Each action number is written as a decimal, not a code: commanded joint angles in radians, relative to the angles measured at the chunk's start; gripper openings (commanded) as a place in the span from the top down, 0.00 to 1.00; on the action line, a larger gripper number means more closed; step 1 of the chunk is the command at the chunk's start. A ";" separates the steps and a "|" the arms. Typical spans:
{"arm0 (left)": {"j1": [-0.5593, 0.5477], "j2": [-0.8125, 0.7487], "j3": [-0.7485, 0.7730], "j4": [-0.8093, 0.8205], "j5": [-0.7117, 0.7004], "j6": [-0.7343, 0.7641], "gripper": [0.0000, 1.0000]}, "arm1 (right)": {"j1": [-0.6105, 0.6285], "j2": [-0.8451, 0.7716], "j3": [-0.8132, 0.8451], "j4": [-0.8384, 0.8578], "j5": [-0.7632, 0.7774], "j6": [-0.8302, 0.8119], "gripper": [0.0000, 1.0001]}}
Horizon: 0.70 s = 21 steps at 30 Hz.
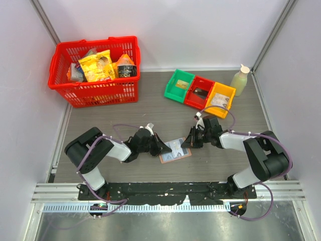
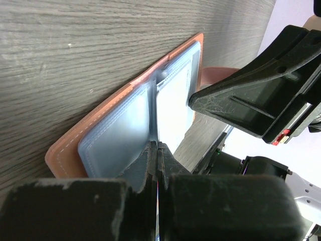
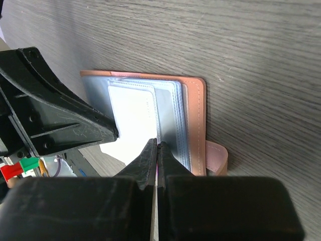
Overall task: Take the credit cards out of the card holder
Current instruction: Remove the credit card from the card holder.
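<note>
I see a pinkish-tan card holder [image 3: 196, 125] with pale stitched edges and light blue lining, a white credit card [image 3: 131, 120], and a grey wood-grain table [image 3: 251, 60].

Both black arms stretch low and inward, elbows bent outward. The left gripper [image 1: 162, 148] and right gripper [image 1: 187, 143] face each other, nearly tip to tip, fingers pressed together.

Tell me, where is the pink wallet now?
In the overhead view the card holder lies open on the table, front centre, between the left gripper and the right gripper.
</note>
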<state>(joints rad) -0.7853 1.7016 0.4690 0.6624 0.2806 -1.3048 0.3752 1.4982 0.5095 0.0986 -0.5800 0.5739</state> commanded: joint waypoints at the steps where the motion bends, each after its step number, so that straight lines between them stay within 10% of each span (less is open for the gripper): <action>1: 0.000 -0.042 -0.012 -0.032 -0.027 0.010 1.00 | -0.001 0.028 -0.022 -0.181 0.227 -0.066 0.98; 11: 0.000 -0.023 0.000 -0.029 -0.024 0.007 0.99 | -0.002 -0.056 -0.020 -0.060 0.083 -0.048 0.94; 21: 0.000 -0.011 0.020 0.022 -0.023 -0.010 0.73 | -0.001 -0.065 -0.009 -0.016 0.026 -0.034 0.94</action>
<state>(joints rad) -0.7853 1.6905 0.4686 0.6624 0.2695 -1.3178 0.3771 1.4441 0.5102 0.0475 -0.5381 0.5491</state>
